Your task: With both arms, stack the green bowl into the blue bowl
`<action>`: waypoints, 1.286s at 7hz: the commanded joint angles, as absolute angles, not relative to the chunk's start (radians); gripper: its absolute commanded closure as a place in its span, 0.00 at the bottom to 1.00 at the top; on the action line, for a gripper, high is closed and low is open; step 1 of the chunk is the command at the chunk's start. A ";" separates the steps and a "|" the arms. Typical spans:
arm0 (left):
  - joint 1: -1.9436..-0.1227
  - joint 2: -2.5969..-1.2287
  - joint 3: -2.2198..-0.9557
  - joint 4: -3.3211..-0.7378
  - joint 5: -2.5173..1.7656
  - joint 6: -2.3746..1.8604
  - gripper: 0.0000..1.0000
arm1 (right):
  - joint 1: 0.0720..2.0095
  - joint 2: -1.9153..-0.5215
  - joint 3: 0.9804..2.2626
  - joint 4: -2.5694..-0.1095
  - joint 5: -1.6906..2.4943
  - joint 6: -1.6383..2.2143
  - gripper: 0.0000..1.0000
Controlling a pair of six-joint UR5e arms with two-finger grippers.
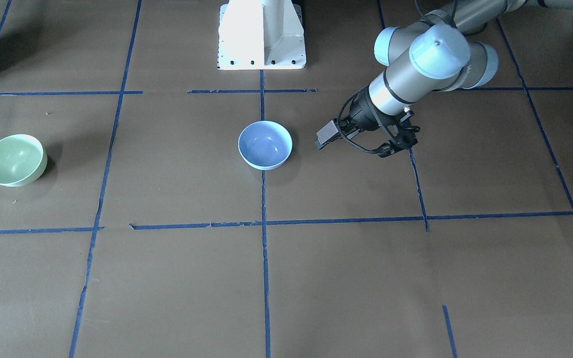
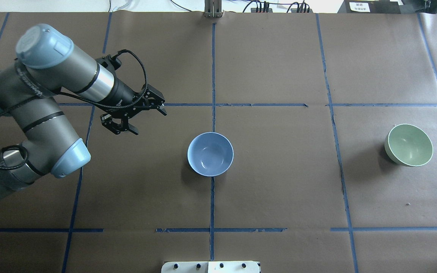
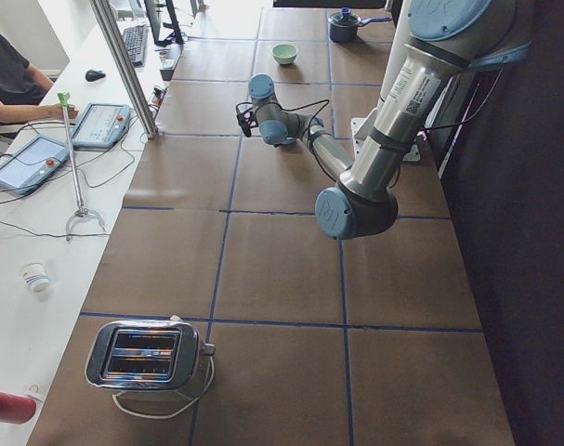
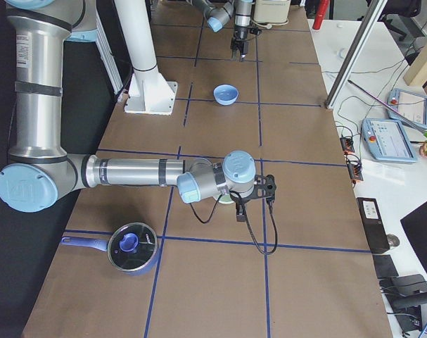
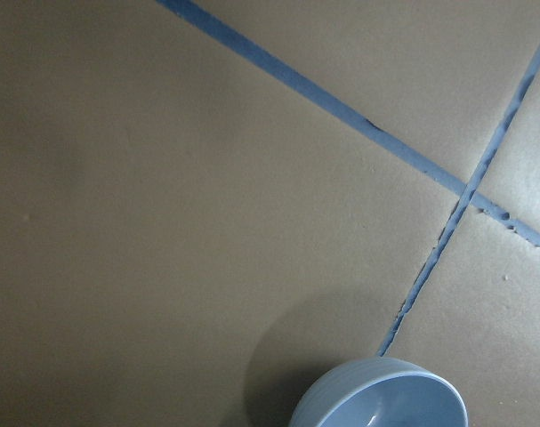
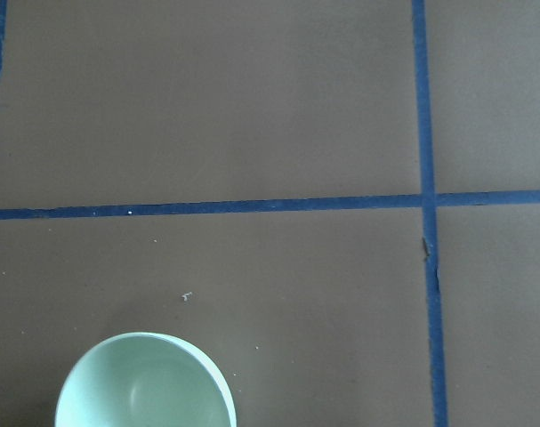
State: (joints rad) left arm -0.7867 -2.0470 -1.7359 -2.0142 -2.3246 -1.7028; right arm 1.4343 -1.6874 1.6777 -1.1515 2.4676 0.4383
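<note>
The blue bowl [image 2: 210,154] stands upright and empty at the table's middle, on a blue tape line; it also shows in the front view [image 1: 265,144] and at the bottom of the left wrist view [image 5: 381,398]. The green bowl [image 2: 408,145] stands upright and empty far to the right, seen too in the front view [image 1: 14,160] and the right wrist view [image 6: 145,382]. My left gripper [image 2: 146,120] is open and empty, left of the blue bowl and apart from it. My right gripper [image 4: 267,186] shows in the right side view, above the green bowl; I cannot tell whether it is open.
The white pedestal base [image 1: 261,35] stands at the robot's side of the table. A blue lidded pot [image 4: 132,246] sits beyond the green bowl at the right end. A toaster [image 3: 147,353] sits at the left end. Blue tape lines grid the brown table.
</note>
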 commanded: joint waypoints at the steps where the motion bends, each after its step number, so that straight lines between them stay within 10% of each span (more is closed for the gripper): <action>1: -0.848 -1.999 -1.805 -2.013 -2.356 -1.666 0.00 | 1.311 -1.750 1.658 -0.891 2.413 0.653 0.00; 7: -0.923 -1.829 -1.884 -2.013 -2.362 -1.468 0.00 | 1.040 -1.747 1.505 -0.538 2.227 0.985 0.01; 9: -0.925 -1.822 -1.898 -2.013 -2.368 -1.468 0.00 | 1.042 -1.749 1.506 -0.535 2.230 0.983 0.80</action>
State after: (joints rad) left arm -0.9247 -1.8274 -1.8924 -2.0126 -2.3667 -1.4681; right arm 1.0432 -1.7477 1.5072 -0.5389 2.2302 0.9837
